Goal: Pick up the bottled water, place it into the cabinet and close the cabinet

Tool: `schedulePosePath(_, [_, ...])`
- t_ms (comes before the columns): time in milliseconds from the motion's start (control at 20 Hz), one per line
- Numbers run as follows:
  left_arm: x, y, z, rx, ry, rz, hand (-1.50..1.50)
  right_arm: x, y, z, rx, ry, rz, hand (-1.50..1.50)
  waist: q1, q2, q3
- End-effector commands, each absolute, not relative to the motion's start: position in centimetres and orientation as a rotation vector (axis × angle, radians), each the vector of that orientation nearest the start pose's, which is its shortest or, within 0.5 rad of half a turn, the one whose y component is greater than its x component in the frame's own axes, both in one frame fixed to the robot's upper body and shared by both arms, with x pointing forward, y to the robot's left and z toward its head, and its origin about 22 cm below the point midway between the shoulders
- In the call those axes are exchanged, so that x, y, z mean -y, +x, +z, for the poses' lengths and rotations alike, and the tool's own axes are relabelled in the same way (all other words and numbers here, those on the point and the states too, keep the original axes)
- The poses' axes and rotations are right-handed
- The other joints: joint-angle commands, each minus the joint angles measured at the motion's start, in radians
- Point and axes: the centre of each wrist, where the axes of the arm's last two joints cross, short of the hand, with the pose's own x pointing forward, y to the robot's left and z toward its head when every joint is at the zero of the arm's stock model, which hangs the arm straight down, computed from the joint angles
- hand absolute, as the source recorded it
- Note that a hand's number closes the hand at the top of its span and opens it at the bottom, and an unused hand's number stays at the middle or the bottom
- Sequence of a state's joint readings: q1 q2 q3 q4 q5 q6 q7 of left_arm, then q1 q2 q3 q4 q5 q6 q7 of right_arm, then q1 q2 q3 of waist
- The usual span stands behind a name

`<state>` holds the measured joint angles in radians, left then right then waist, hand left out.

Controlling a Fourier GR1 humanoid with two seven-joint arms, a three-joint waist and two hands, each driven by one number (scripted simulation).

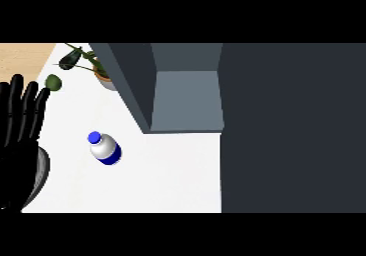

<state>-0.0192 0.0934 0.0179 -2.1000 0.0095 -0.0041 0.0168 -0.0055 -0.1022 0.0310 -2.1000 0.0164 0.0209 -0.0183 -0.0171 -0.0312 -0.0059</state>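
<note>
White counter (pixel 171 185) fills the lower middle of the frame, and on it the bottled water (pixel 104 148) stands untouched at centre left, blue cap and blue label showing from above. Nothing of the task appears done: the bottle is not yet picked up, and it sits well apart from any hand. The dark grey cabinet (pixel 289 130) takes up the right half and upper middle of the frame, its door (pixel 134 85) swung out on the right toward the bottom of the frame, leaving a paler shelf space (pixel 187 100) open to view. Picking, placing and closing all seem left to do. At the left edge, the left hand (pixel 16 125) rests open, fingers straight and pointing toward the top of the frame, holding nothing, near the bottle but not touching it. The right hand does not show at all. A potted plant (pixel 94 65) sits in the upper left, just beside the cabinet's left side wall.
</note>
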Motion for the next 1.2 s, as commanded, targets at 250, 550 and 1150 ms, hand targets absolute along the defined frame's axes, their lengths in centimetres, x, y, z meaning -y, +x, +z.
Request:
schedulePosePath(250, [-22.8, 22.0, 13.8, 2.068, -0.453, -0.506, -1.5, 24.2, 17.2, 13.3, 2.135, -0.098, 0.2, -1.5, -0.023, 0.026, 0.004])
schedulePosePath(550, [-23.9, 20.0, 7.8, 1.537, -0.522, -0.182, -1.5, 22.4, 15.4, 11.2, 1.804, 0.279, -0.087, -1.5, 0.003, 0.027, 0.006])
schedulePosePath(1150, [-31.0, 16.4, 10.0, 1.534, -0.51, -0.193, -1.5, 24.0, 11.3, 9.1, 1.806, 0.292, -0.095, -1.5, 0.017, 0.028, 0.006])
